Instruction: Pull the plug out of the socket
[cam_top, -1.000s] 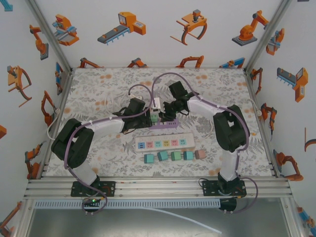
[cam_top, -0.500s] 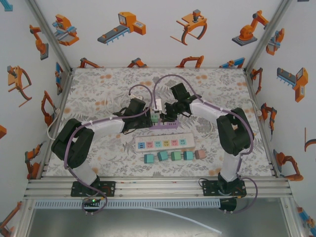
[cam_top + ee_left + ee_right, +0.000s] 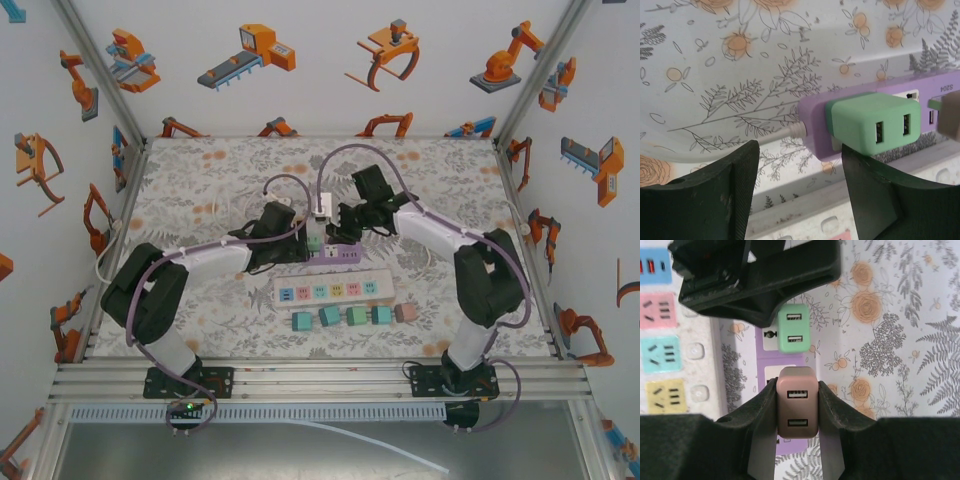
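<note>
Two plugs sit over the purple socket strip point(image 3: 336, 255) near the middle of the worktop point(image 3: 200, 180). The right tool point(image 3: 797, 390) is clamped on the brown plug point(image 3: 797, 412), a finger against each side, directly above the strip; whether its pins are clear I cannot tell. The left tool point(image 3: 799, 150) is spread wide, with the green plug point(image 3: 872, 130), seated at the strip's cable end, just beyond its gap and untouched.
</note>
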`<act>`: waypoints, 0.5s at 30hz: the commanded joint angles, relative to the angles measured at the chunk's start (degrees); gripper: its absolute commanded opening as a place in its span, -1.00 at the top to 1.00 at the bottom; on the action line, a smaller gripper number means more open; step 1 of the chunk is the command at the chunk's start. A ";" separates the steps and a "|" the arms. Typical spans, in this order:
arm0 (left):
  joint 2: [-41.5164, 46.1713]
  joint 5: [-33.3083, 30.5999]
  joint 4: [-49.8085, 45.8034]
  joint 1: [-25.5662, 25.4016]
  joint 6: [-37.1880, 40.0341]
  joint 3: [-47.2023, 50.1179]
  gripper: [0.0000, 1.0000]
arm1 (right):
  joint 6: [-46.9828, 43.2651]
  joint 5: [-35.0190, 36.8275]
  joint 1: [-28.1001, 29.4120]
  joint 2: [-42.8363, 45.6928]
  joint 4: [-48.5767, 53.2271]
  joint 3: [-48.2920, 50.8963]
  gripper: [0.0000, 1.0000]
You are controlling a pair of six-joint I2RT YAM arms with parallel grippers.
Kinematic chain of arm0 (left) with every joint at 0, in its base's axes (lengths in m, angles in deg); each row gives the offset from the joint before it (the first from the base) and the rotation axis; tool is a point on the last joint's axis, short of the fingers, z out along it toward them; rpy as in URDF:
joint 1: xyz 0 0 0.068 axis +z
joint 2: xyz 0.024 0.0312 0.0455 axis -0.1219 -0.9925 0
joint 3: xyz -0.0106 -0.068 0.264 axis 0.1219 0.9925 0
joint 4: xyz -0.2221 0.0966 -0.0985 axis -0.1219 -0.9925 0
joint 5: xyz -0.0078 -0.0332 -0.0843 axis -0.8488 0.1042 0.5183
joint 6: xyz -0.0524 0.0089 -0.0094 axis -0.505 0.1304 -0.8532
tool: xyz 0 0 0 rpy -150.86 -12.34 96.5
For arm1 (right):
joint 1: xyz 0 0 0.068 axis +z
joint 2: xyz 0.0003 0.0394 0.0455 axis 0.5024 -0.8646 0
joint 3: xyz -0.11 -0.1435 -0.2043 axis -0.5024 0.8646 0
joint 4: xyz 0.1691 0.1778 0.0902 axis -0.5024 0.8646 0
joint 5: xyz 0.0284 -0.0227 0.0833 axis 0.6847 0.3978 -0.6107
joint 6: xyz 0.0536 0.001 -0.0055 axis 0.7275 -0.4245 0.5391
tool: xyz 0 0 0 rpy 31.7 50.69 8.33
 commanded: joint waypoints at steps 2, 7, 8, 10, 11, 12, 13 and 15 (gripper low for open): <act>3.81 2.51 -1.56 -0.43 3.92 0.05 -0.30 | 13.21 0.60 -0.48 8.24 -8.55 5.72 0.56; 8.91 5.55 -0.16 -0.37 7.07 0.47 -0.36 | 28.59 4.84 -0.66 18.30 -18.00 13.70 0.56; 10.22 6.20 0.36 -0.37 7.76 0.76 -0.37 | 31.87 6.24 -0.70 20.19 -19.07 14.87 0.56; 13.11 8.13 1.16 -0.43 9.68 1.44 -0.38 | 39.50 9.98 -0.79 24.52 -20.77 17.24 0.56; 14.48 9.04 1.43 -0.42 10.66 1.66 -0.38 | 42.68 11.78 -0.88 26.39 -20.92 18.23 0.56; 16.13 10.24 1.67 -0.40 11.88 1.98 -0.39 | 45.71 13.70 -0.88 28.56 -20.49 19.18 0.55; 17.59 11.67 1.89 -0.44 13.15 2.27 -0.39 | 48.52 15.55 -0.88 30.82 -19.74 20.11 0.56; 20.69 14.71 1.96 -0.45 15.84 2.81 -0.40 | 55.20 19.29 -0.88 35.05 -18.60 22.01 0.56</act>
